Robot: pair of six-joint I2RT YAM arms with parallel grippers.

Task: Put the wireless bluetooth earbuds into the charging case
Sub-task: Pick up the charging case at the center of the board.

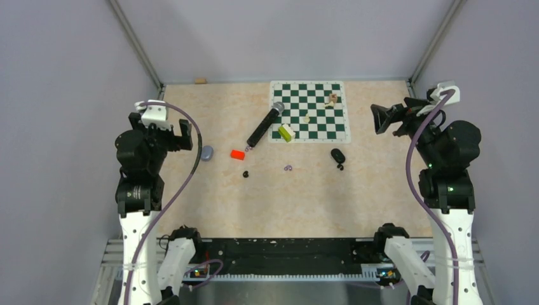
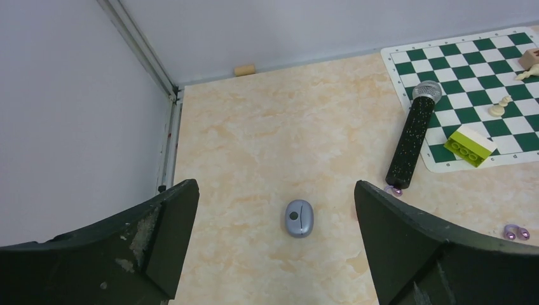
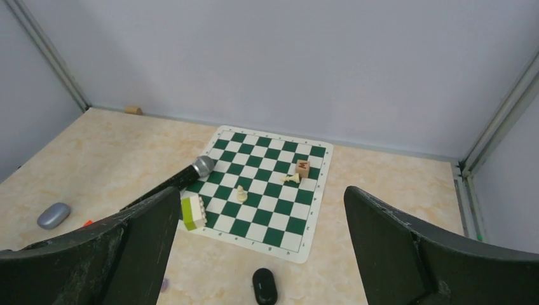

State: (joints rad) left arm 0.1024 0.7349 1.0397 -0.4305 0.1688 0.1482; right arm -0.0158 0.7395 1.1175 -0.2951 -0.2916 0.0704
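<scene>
Although red mark on wooden cube (image 3: 302,168) blurs: left jaws wide, empty, grey oval pod (image 2: 299,218) between; right jaws likewise, black case (image 3: 264,286) between.

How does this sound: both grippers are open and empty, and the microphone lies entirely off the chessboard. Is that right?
Not quite. The microphone is not entirely off the chessboard: its head rests on the board's edge, and only the handle lies on the table. The left wrist view shows this. The rest stands: the left gripper and right gripper are open and empty.
</scene>
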